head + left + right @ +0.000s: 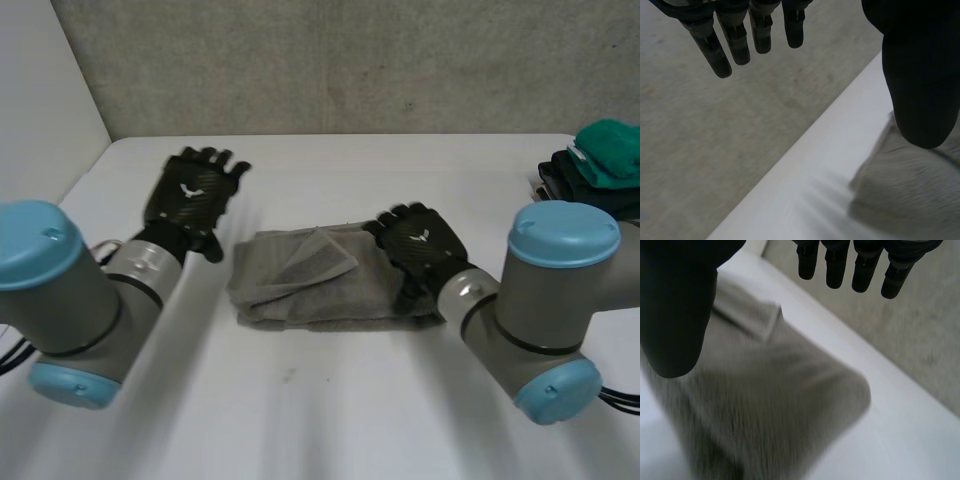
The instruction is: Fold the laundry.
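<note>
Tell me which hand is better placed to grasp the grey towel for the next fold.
Right. The right hand is open over the grey towel's right end, with cloth under its palm in its wrist view. The left hand, also open, is over bare table beside the towel's left edge.

The folded grey terry-cloth towel (310, 280) by the matt black fingers (835, 270) of the right hand (420, 240) looks soft and nubbly; the white desk (330, 400) is smooth.

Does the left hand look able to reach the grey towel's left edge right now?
Probably yes: the left hand is open beside the grey towel, with bare table between.
</note>
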